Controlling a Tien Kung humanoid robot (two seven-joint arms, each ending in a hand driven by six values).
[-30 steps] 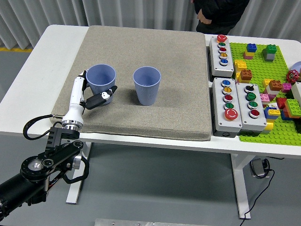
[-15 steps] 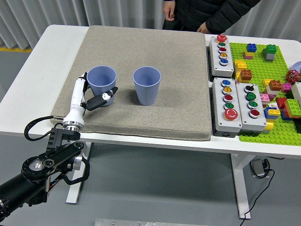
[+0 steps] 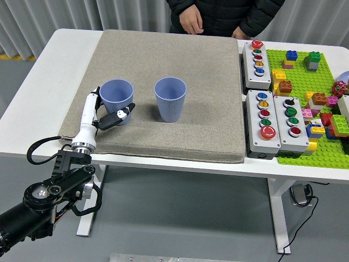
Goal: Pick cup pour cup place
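Two light blue ribbed cups stand upright on the grey mat (image 3: 207,82). The left cup (image 3: 116,94) is in the mat's left half, and the right cup (image 3: 170,98) is near its middle. My left hand (image 3: 106,112) comes in from the lower left. It wraps the left cup low down, with the black-tipped thumb (image 3: 121,114) across the cup's front and the fingers (image 3: 96,93) on its left side. Nothing shows inside the cups. My right arm is out of view.
A person in a dark jacket stands at the far side, hands (image 3: 191,23) hanging near the mat's far edge. Three grey button boxes (image 3: 264,123) lie right of the mat. Beyond them is a green baseplate (image 3: 305,71) with loose bricks. The white table's front edge (image 3: 180,166) is just below the mat.
My left hand and the left cup have shifted slightly toward the near edge together. The right cup has not moved. The person has stepped left along the far side.
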